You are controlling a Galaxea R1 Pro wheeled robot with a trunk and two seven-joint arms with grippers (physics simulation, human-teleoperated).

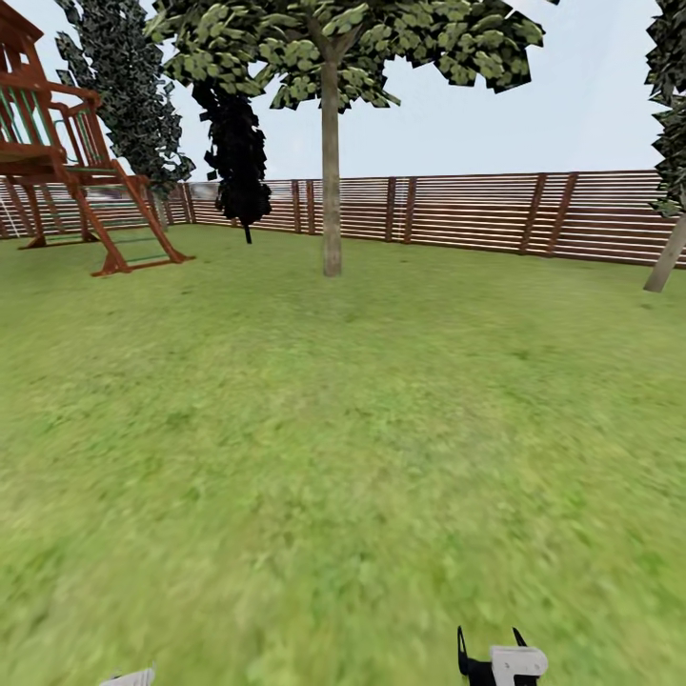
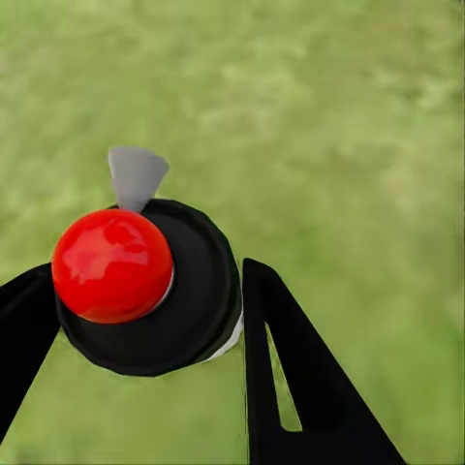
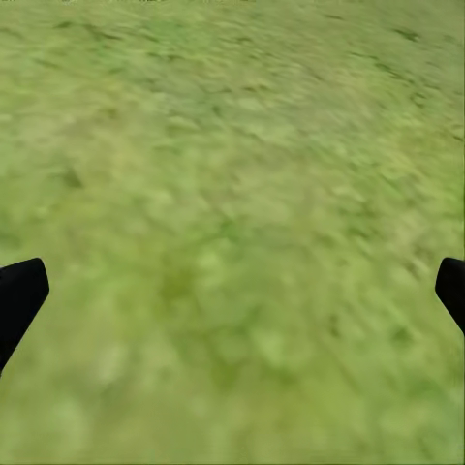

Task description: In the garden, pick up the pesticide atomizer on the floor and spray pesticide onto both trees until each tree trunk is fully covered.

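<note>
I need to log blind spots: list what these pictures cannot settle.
- Atomizer body, left wrist view: hidden under its own red cap and black collar, between the left gripper jaws.
- Right-hand tree trunk, head view: cut off by the picture's edge.
- Right gripper, head view: cut off by the bottom edge.
- Lawn, right wrist view: blurred.

The pesticide atomizer (image 2: 145, 291), a black round body with a glossy red cap and a grey nozzle, sits clamped between the left gripper (image 2: 136, 320) fingers. One tree trunk (image 1: 331, 171) stands upright before the fence (image 1: 476, 214); another (image 1: 667, 255) leans beside the fence
</note>
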